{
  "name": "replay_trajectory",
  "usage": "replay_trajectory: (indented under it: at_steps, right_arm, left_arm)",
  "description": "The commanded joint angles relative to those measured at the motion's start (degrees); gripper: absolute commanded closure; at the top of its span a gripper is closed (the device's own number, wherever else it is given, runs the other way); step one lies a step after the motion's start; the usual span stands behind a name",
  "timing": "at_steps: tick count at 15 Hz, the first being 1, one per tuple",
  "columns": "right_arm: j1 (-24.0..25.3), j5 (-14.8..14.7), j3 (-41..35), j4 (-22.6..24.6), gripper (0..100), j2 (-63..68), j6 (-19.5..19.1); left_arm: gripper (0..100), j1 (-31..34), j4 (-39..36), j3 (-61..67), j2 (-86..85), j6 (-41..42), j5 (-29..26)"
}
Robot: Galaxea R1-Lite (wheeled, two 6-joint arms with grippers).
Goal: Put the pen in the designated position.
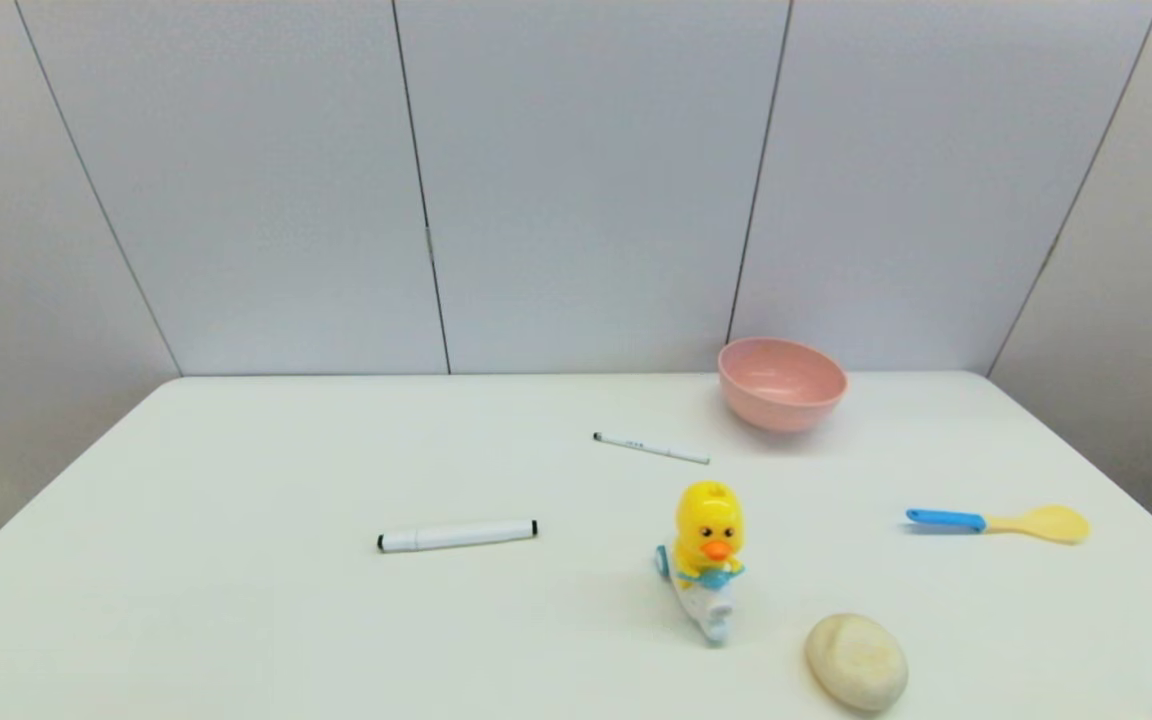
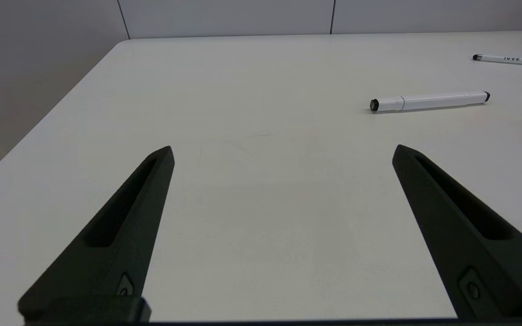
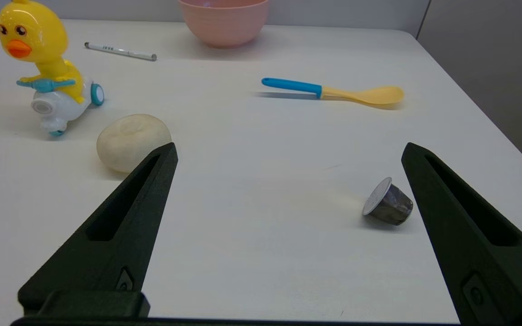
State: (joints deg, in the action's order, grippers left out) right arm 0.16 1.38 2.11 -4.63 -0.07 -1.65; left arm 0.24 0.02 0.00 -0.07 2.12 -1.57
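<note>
The thin white pen lies flat on the table just left of the pink bowl; its dark tip points left and small print marks its barrel. It also shows in the left wrist view and the right wrist view. Neither arm appears in the head view. My left gripper hovers open over bare table near the front left, far from the pen. Over the front right my right gripper is open too, with nothing between its fingers.
A thicker white marker with black ends lies left of centre. A yellow duck toy stands in the middle front, a pale bun-like lump beside it. A blue-handled yellow spoon lies at the right. A small dark capsule sits near my right finger.
</note>
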Motion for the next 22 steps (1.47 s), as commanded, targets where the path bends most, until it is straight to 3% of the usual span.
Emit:
replay_trajectory:
  at_steps: [1, 18, 22]
  right_arm:
    - [0.0, 0.0, 0.0, 0.0, 0, 0.1, 0.0]
    - [0.0, 0.0, 0.0, 0.0, 0, 0.1, 0.0]
    - [0.0, 0.0, 0.0, 0.0, 0, 0.1, 0.0]
  left_arm:
    - [0, 0.0, 0.0, 0.0, -0.1, 0.0, 0.0]
    - [0, 0.0, 0.6, -1.5, 3.1, -3.4, 1.4]
    - [0, -1.8, 14.2, -20.6, 21.9, 3.7, 2.3]
